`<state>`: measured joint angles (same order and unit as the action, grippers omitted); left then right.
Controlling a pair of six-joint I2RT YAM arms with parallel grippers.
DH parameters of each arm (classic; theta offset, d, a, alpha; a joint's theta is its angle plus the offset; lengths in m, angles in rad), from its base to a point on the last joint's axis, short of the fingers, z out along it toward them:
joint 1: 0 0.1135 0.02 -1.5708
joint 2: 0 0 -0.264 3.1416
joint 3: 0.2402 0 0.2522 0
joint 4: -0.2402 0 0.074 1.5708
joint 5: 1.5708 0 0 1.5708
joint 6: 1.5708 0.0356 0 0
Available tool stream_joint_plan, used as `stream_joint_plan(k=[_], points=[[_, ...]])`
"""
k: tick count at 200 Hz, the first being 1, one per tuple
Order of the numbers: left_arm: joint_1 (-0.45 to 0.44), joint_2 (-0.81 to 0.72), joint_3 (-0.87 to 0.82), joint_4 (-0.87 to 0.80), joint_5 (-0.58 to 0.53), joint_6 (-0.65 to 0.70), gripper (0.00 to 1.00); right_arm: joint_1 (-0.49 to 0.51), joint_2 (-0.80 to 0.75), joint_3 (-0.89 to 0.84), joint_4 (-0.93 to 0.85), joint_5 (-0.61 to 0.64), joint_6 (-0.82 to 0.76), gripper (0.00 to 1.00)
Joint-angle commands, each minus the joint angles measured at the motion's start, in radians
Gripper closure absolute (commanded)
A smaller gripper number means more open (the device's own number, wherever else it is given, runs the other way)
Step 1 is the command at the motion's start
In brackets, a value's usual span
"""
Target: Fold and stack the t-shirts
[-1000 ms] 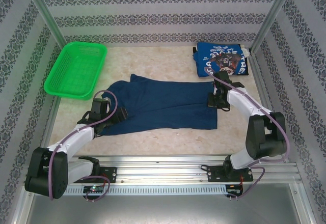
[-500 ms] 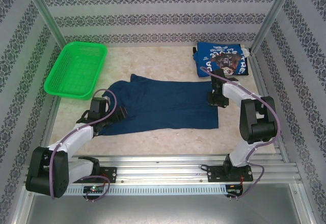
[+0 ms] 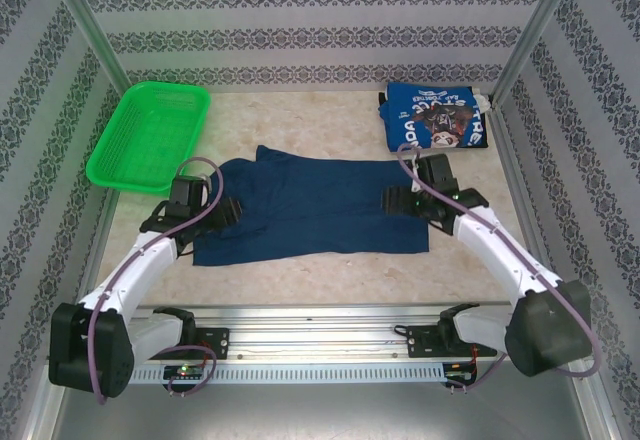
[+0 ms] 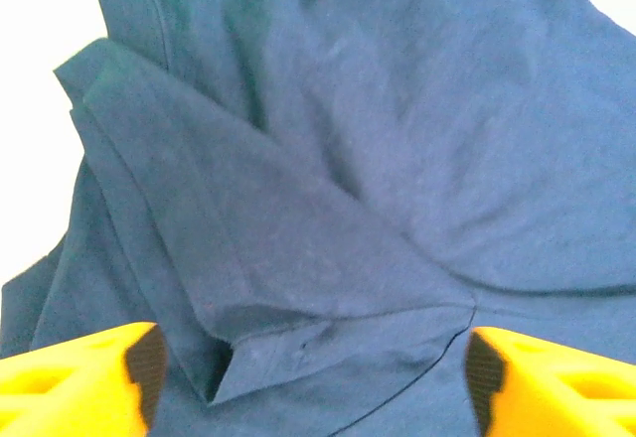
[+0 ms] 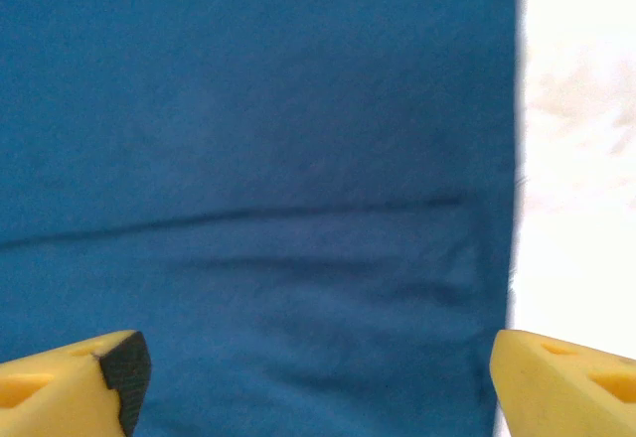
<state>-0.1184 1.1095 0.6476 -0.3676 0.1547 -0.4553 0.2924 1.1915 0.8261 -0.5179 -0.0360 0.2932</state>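
**Desk:** What do your jaws show, operator?

**Floor:** Your left gripper stands released. Its yellow fingers are spread wide over a folded flap of the navy t-shirt, with the stitched hem of the flap lying between them. Your right gripper is released too, low over the same shirt. The right hem runs just inside the right-hand finger, and there is bare white table beyond it.

**Desk:** And from above?

**Floor:** The navy t-shirt lies spread mid-table. Your left gripper is at its left end and your right gripper is just inside its right end. You have open tabletop behind the shirt and a bare strip between its near edge and the rail. The green basket sits far left by the wall. The blue t-shirt lies folded in the far right corner, close behind your right wrist.

**Desk:** Any writing?

**Floor:** There is white lettering around a dark picture on the blue shirt, too small to read.

**Desk:** What has changed?

**Floor:** A second ago your right gripper was at the hem, and it has come inward over the cloth. That arm's elbow has swung down towards the rail. Your left gripper has moved a little farther from the rail.
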Motion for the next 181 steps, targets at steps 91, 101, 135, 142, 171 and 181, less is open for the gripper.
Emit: stream_joint_plan(k=[91, 101, 135, 142, 171, 181], points=[[-0.023, 0.199, -0.017, 0.045, -0.011, -0.057, 0.43, 0.216, -0.192, -0.176, 0.066, -0.081, 0.054, 0.04], [-0.021, 0.208, -0.017, 0.046, -0.022, -0.059, 0.46, 0.230, -0.216, -0.182, 0.065, -0.076, 0.053, 0.03], [-0.023, 0.261, -0.007, 0.079, -0.044, -0.057, 0.52, 0.247, -0.269, -0.194, 0.058, -0.082, 0.055, 0.02], [-0.022, 0.275, 0.000, 0.091, -0.045, -0.056, 0.53, 0.253, -0.274, -0.197, 0.058, -0.081, 0.055, 0.02], [-0.023, 0.325, 0.030, 0.122, -0.050, -0.048, 0.56, 0.293, -0.300, -0.214, 0.059, -0.070, 0.054, 0.02], [-0.024, 0.337, 0.041, 0.121, -0.055, -0.042, 0.58, 0.306, -0.310, -0.218, 0.060, -0.067, 0.055, 0.02]])
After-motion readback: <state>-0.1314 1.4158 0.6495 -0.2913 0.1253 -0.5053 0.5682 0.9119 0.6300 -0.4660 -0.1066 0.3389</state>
